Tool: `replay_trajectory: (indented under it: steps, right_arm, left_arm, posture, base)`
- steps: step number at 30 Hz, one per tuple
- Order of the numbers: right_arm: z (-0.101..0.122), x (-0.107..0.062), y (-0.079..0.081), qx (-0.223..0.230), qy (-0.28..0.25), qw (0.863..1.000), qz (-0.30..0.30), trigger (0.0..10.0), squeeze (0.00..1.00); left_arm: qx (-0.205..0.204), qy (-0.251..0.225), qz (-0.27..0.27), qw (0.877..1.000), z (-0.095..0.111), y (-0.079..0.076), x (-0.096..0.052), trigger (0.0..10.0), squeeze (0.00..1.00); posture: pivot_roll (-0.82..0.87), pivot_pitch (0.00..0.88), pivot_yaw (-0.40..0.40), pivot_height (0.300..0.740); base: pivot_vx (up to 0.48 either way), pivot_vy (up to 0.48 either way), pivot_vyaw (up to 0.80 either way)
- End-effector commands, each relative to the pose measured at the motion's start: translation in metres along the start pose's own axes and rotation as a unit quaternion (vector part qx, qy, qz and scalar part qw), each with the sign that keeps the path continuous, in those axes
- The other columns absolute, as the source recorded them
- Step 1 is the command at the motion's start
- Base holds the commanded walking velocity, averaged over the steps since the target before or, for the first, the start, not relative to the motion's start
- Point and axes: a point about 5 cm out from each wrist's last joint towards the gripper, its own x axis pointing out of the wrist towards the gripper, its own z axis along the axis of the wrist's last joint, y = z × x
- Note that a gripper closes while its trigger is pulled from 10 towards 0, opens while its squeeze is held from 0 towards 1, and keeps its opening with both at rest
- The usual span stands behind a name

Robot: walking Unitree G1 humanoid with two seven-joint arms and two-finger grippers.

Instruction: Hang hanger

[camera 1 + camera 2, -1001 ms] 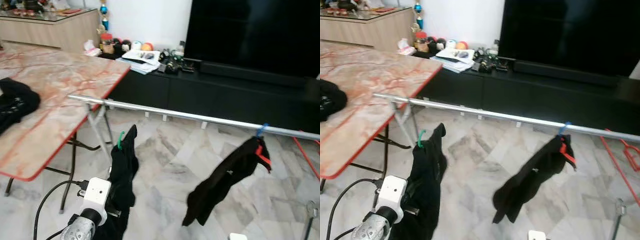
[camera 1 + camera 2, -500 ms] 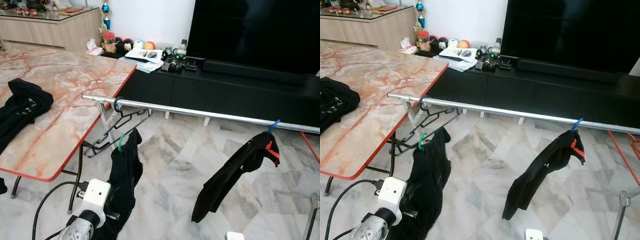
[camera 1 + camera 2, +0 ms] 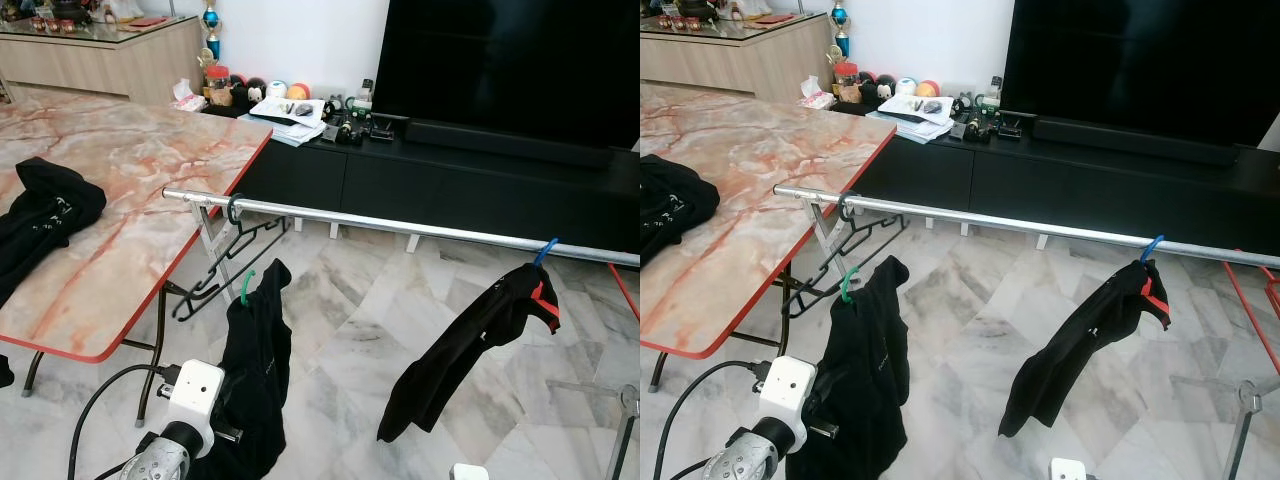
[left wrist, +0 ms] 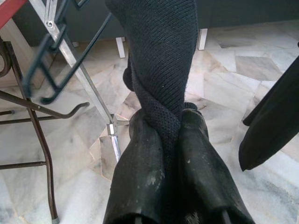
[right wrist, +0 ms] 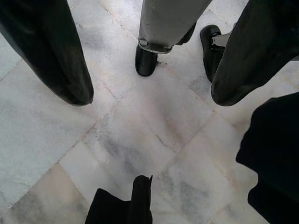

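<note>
A green hanger [image 3: 244, 284] carries a black garment [image 3: 256, 365] that hangs low in front of me, below the silver rail [image 3: 400, 227]. My left gripper [image 4: 169, 122] is shut on the dark knit cloth of that garment; its fingers [image 4: 145, 154] pinch the twisted fabric. An empty black hanger [image 3: 235, 245] hangs near the rail's left end. Further right, a blue hanger [image 3: 545, 249] holds another black garment [image 3: 470, 340] on the rail. My right gripper [image 5: 149, 93] hangs low over the floor, its fingers [image 5: 56, 56] spread open with nothing between them.
A marble-patterned folding table [image 3: 110, 210] with a red edge stands at the left, with black clothes [image 3: 40, 215] on it. A black TV cabinet [image 3: 450, 180] and large screen [image 3: 510, 60] stand behind the rail. Marble floor [image 3: 340, 330] lies below. The rack's black-capped feet stand on the floor.
The camera shifted over the last second, and the empty black hanger came into view. The held garment on the green hanger has edged slightly right.
</note>
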Motion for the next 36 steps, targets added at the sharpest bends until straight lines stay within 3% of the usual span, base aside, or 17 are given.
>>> replay_trajectory:
  steps: [1, 36]
  right_arm:
    - [0.0000, -0.0002, -0.0020, 0.004, -0.001, 1.000, -0.004, 10.0, 0.00]
    - [0.0007, -0.0002, -0.0031, 0.004, -0.004, 1.000, -0.012, 10.0, 0.00]
  left_arm:
    - [0.001, -0.021, -0.006, 1.000, 0.0088, -0.0017, 0.0014, 10.0, 0.00]
    - [-0.005, -0.027, -0.007, 1.000, 0.0104, -0.0023, 0.0018, 10.0, 0.00]
  posture:
    - [0.13, 0.000, -0.022, 0.740]
    - [0.13, 0.000, -0.024, 0.740]
  base:
    - [0.000, 0.000, 0.00]
    - [-0.241, 0.000, 0.00]
